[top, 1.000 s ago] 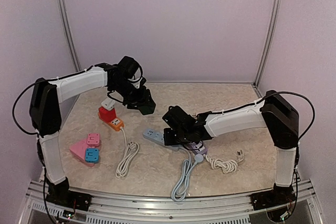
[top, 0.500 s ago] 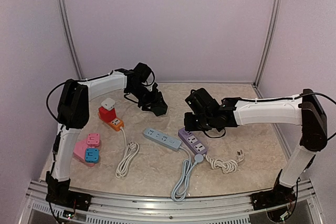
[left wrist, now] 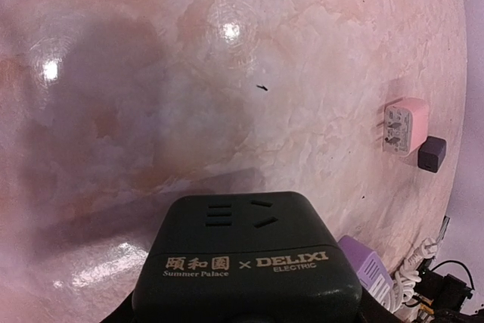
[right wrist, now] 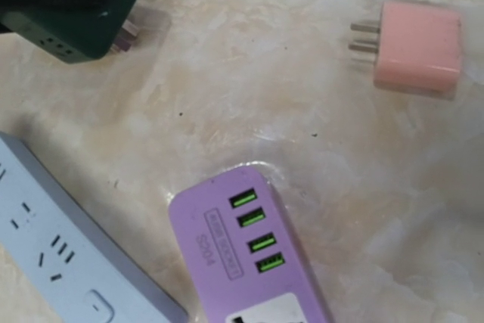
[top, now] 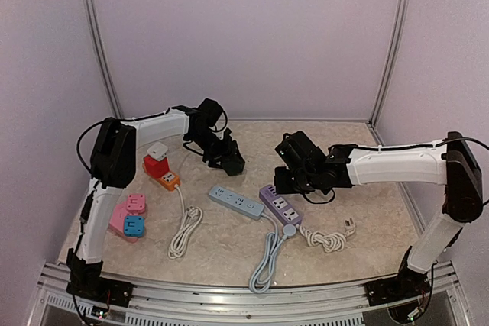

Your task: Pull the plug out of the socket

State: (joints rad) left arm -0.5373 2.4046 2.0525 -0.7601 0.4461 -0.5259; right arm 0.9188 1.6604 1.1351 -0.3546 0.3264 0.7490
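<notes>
Left gripper (top: 229,160) clamped on green adapter (left wrist: 246,262); pink plug (right wrist: 417,48) lies loose on its side.
Right gripper (top: 284,179): open or closed unreadable, fingers outside its wrist view.

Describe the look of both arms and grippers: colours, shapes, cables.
Both arms match: the left arm and right arm have smooth white tube-like links joined by chunky black joint housings. Thin black cables loop loosely beside the joints. The left gripper and right gripper are all black. No markings are readable.
</notes>
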